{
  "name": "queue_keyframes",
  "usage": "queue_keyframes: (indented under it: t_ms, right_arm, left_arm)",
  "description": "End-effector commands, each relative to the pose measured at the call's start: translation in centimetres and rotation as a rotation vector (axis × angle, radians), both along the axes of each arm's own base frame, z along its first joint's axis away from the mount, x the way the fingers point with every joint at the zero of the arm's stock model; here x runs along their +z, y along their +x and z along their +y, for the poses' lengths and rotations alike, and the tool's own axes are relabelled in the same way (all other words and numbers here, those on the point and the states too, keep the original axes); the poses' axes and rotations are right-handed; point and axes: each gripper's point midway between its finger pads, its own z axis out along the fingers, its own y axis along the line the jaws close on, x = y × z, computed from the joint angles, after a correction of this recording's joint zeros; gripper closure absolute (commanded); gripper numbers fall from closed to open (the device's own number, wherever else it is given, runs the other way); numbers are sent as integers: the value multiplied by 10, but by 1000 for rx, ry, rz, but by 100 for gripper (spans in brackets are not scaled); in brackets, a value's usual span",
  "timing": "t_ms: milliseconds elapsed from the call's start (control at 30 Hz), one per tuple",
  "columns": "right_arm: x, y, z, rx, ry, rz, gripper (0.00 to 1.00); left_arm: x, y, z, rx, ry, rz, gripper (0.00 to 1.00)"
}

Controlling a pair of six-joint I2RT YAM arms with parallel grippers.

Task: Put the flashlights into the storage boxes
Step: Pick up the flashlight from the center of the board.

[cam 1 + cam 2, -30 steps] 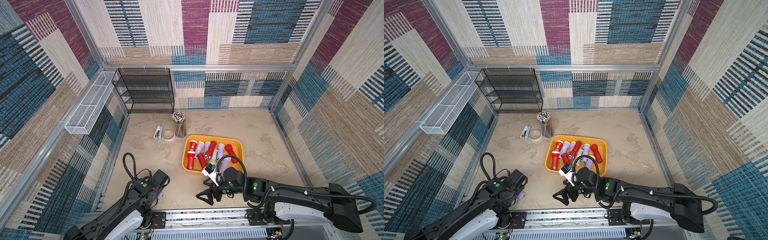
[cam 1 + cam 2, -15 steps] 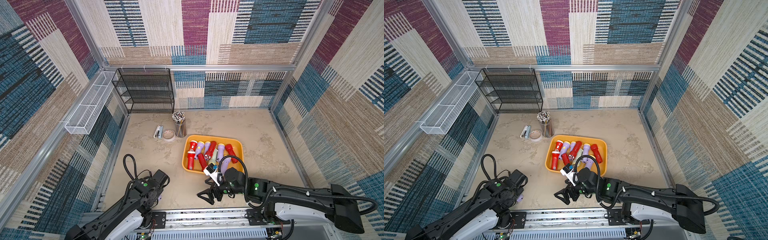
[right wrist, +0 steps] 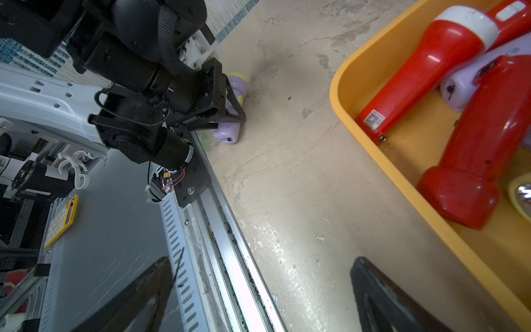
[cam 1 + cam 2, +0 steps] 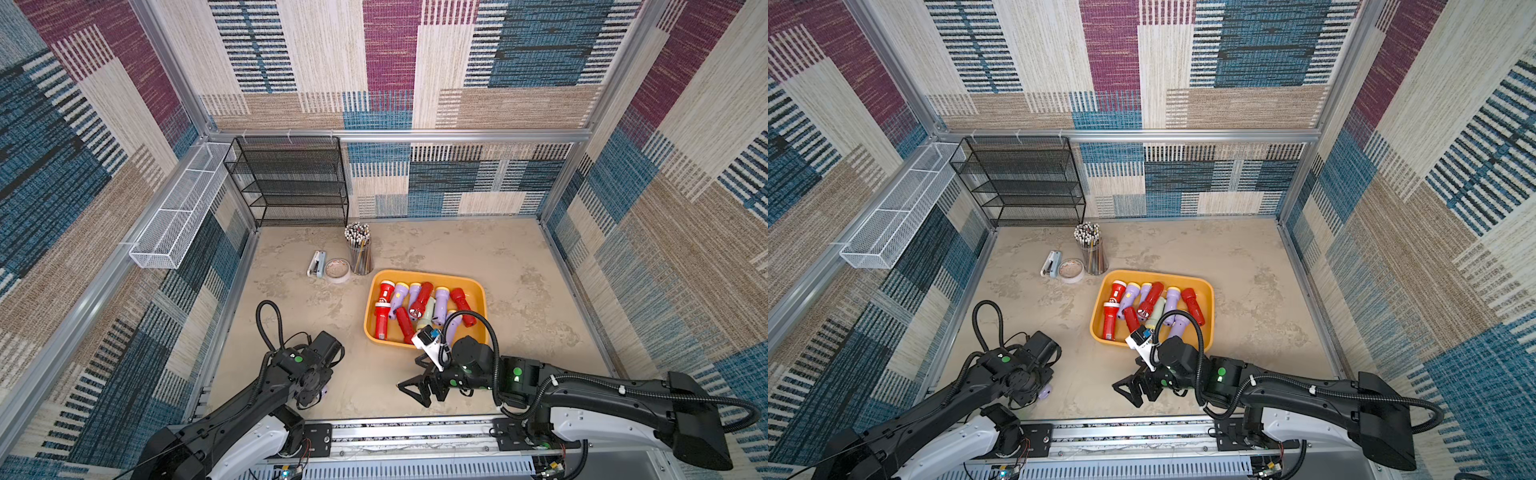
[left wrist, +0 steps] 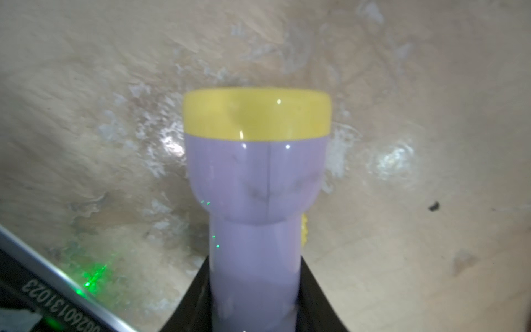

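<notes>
A lavender flashlight (image 5: 255, 172) with a pale-yellow head lies on the table near the front rail, and my left gripper (image 5: 254, 287) is shut on its handle. Its end shows under the left wrist in both top views (image 4: 323, 390) (image 4: 1044, 390), and the right wrist view shows the grip from the side (image 3: 230, 132). The yellow-orange storage box (image 4: 478, 286) (image 3: 359, 86) holds several flashlights: red (image 4: 419, 297), lavender (image 4: 401, 293) and one pale green (image 4: 426, 318). My right gripper (image 4: 419, 386) (image 3: 261, 267) is open and empty, low over the table by the box's near corner.
A black mesh rack (image 4: 291, 183) stands at the back left, with a white wire basket (image 4: 178, 220) on the left wall. A cup of pencils (image 4: 359, 249), a tape roll (image 4: 337, 270) and a stapler (image 4: 316, 264) sit behind the box. The metal rail (image 4: 415, 432) runs along the front.
My left gripper has closed on the lavender flashlight's handle. The right arm has barely moved and stays open.
</notes>
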Motion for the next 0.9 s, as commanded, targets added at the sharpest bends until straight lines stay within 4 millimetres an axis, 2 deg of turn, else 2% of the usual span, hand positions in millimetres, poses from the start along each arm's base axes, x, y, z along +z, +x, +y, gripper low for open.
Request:
queue_keyframes:
  t_ms: [0,400,600,867]
  right_arm:
    - [5,8,-2,-41,-12,-32,0]
    - [8,19,-4,-108,-37,-30,0]
    - [23,28,-3,-147,-31,-55,0]
    - [28,36,-1,-185,-65,-60,0]
  left_arm:
    - [9,10,-9,-59,-19,-26,77]
    - [57,52,-40,-241,-24,-103,80]
    - [82,69,-52,-322,-19,-167,80]
    - [110,91,-76,-417,-27,-224,80]
